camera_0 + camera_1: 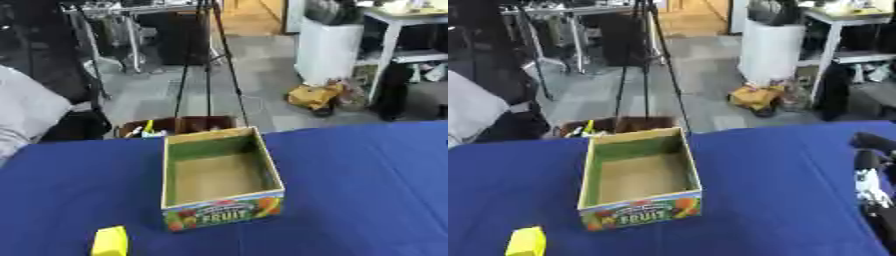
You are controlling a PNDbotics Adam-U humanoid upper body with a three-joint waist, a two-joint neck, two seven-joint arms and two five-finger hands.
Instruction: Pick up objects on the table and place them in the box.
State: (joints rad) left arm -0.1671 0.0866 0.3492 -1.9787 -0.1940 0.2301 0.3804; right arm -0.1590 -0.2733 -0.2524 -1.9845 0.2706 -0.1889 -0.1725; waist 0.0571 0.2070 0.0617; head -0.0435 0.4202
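A cardboard box (220,175) marked FRUIT on its front stands open and empty on the blue table (367,190), a little left of the middle. A yellow block (110,241) lies on the cloth near the front edge, left of the box's front corner. My right hand (872,192) shows only in the right eye view at the right edge, black and silver with some white, well clear of the box. The frames do not show how its fingers stand. My left hand is in neither view.
Beyond the table's far edge a brown bin (179,125) with small items stands on the grey floor behind the box. A tripod (206,60), a white cabinet (328,50) and a yellow bag (315,97) stand farther back. Grey cloth (26,112) shows at the left.
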